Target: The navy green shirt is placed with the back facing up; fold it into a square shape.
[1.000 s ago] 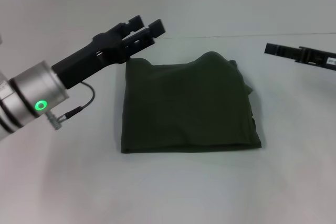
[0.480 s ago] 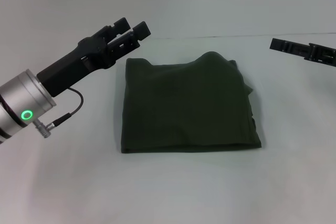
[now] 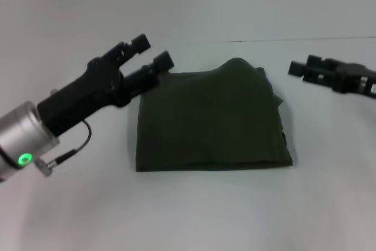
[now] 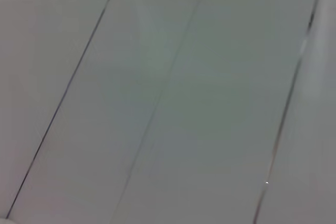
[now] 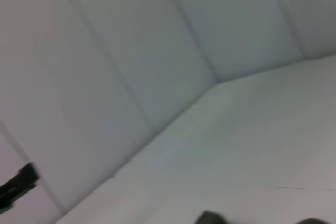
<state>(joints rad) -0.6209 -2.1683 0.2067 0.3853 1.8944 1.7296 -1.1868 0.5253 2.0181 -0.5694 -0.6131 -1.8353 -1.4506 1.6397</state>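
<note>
White desk [image 3: 194, 216] fills the near part of the head view, bare up front; silver cuff of the left arm w/ a green ring light sits at the near left edge, a thin cable looping under it; the arm's black body runs up and right from there; the navy green shirt [image 3: 211, 121] lies mid-desk, folded into a rough square, plain side up, no lettering showing; near edge straight, right edge shows stacked layers, far edge humps up around the middle; left gripper [image 3: 154, 51] is at the shirt's far-left corner, fingers [image 3: 140, 42] parted w/ a wide gap and nothing between them, the lower one over or just at the cloth edge, can't tell if it touches; right gripper [image 3: 294, 69] is off the shirt's far-right side, apart from the cloth, pointing in toward it, above the desk; whether its fingers are spread or closed can't be told from this angle; farthest back, pale wall meets the desk along a thin line; left wrist view shows only pale panels w/ dark seams; right wrist view shows pale panels, the desk, a dark blurred bit at one edge that can't be identified, and small dark shapes along another edge, maybe shirt, unclear.
</note>
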